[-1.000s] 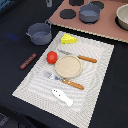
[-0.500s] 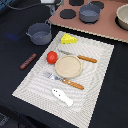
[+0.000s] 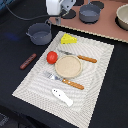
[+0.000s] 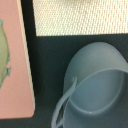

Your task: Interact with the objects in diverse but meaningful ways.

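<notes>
In the exterior view a pale woven placemat (image 3: 95, 85) lies on the dark counter (image 3: 15, 107). At its centre sits a round tan plate (image 3: 68, 66), nothing on it. At the plate's 10 o'clock, touching or nearly touching its rim, is the red tomato (image 3: 52, 57). The yellow cheese wedge (image 3: 68, 39) lies on the mat at the plate's 12 o'clock, apart from it. A knife with an orange handle (image 3: 80, 56) lies just beyond the plate's far edge, and a fork with an orange handle (image 3: 66, 81) lies along its near edge. The white fish shape (image 3: 62, 96) rests at 6 o'clock, near the mat's front edge.

Off the mat, the brown sausage stick (image 3: 28, 61) lies on the counter at the plate's 9 o'clock, well apart. The grey two-handled pot (image 3: 39, 33) stands upright at 11 o'clock; its inside looks empty, as the wrist view (image 4: 97, 82) confirms. Beyond the mat is a pink board (image 3: 95, 29) carrying a second grey pot (image 3: 90, 13), whose contents cannot be made out, and a beige bowl (image 3: 123, 16) cut by the frame edge.

The gripper (image 3: 57, 7) hangs at the top, between the two pots; whether it is open or closed cannot be told.
</notes>
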